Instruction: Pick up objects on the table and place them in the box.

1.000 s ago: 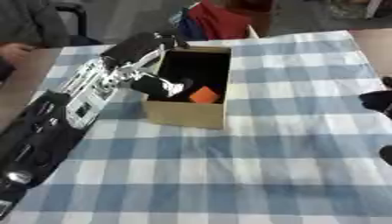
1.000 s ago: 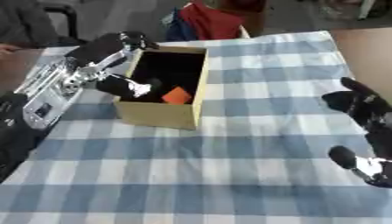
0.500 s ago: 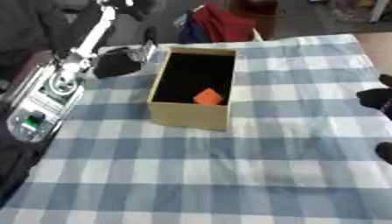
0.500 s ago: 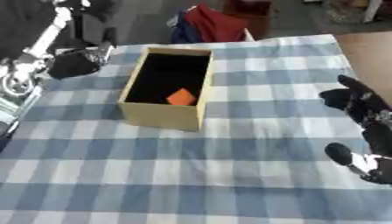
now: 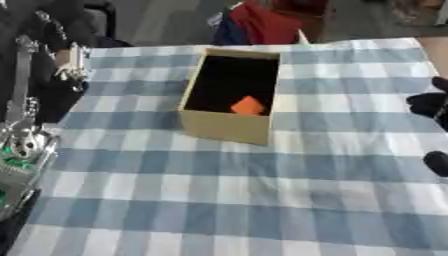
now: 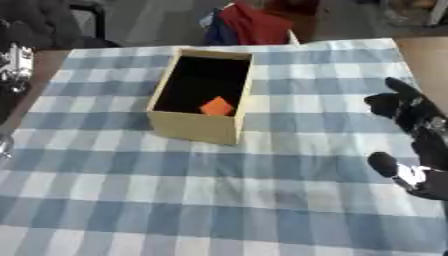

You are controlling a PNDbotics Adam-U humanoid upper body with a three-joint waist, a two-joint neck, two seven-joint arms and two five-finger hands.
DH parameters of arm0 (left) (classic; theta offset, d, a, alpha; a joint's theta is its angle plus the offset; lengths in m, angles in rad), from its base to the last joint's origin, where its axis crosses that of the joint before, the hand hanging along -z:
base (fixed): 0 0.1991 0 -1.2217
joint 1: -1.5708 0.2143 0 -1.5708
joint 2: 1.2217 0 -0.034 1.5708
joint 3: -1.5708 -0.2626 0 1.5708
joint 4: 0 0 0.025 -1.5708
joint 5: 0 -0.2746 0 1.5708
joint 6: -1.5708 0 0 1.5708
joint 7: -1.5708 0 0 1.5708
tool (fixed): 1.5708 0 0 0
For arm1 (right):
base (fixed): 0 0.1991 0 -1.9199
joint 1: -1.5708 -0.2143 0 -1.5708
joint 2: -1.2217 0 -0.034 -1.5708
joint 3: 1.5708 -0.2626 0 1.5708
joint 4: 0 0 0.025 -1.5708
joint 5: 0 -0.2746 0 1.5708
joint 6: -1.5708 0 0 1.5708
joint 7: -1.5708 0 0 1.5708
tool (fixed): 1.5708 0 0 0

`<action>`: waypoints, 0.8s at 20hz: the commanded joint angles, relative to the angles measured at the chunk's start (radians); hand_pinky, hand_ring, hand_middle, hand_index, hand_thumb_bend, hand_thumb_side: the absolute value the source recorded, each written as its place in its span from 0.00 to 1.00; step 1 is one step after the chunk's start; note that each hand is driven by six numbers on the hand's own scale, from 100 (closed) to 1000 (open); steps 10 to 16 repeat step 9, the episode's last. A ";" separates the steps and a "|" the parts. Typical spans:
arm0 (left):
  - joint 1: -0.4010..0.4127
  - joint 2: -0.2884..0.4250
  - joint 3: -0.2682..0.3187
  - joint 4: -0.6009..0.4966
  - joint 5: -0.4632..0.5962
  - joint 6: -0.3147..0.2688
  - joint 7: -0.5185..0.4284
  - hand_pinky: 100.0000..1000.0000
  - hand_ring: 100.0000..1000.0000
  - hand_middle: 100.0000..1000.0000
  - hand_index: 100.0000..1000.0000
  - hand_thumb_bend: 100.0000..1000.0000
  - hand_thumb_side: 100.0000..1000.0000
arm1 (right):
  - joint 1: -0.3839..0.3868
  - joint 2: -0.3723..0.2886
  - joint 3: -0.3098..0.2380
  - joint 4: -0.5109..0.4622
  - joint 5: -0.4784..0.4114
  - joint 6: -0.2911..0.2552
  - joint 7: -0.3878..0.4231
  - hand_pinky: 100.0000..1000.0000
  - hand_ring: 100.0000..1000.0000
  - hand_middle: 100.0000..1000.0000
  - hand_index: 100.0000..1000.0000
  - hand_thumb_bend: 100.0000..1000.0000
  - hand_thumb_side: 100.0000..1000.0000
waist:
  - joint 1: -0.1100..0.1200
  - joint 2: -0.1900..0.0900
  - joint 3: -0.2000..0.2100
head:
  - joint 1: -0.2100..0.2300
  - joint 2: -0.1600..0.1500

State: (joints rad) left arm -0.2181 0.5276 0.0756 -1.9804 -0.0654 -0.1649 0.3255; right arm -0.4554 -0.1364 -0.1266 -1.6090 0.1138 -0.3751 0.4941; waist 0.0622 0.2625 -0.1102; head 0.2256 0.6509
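Note:
An open cardboard box (image 5: 224, 126) stands on the blue-and-white checked cloth, left of centre at the back. A small orange block (image 5: 248, 105) lies inside it on the dark bottom. My left arm (image 5: 28, 135) rises along the left edge, well clear of the box; its hand (image 5: 63, 54) is blurred against the dark background. At the right edge my right hand (image 6: 409, 111) rests open with its fingers spread, holding nothing. No other loose object shows on the cloth.
A red and blue bundle (image 6: 247, 24) sits just beyond the table's far edge, behind the box. Bare wooden tabletop (image 6: 427, 55) shows at the far right, past the cloth's (image 6: 219, 190) edge.
My left hand has pulled out of the box and swung up and away to the left edge. The orange block stays in the box. The right hand has kept its place.

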 commanded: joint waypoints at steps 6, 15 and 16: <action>0.043 -0.089 0.024 -0.020 0.003 0.006 0.005 0.80 0.61 0.58 0.77 0.00 0.56 | -0.005 -0.012 -0.005 -0.029 0.012 -0.001 -0.008 0.86 0.85 0.74 1.00 0.62 0.51 | -0.003 -0.022 0.012 | -0.007 0.024; 0.054 -0.111 0.025 -0.020 -0.003 0.011 0.001 0.80 0.61 0.59 0.77 0.00 0.57 | -0.005 -0.012 -0.005 -0.030 0.012 0.000 -0.008 0.86 0.85 0.74 1.00 0.62 0.51 | -0.005 -0.022 0.013 | -0.009 0.030; 0.054 -0.111 0.025 -0.020 -0.003 0.011 0.001 0.80 0.61 0.59 0.77 0.00 0.57 | -0.005 -0.012 -0.005 -0.030 0.012 0.000 -0.008 0.86 0.85 0.74 1.00 0.62 0.51 | -0.005 -0.022 0.013 | -0.009 0.030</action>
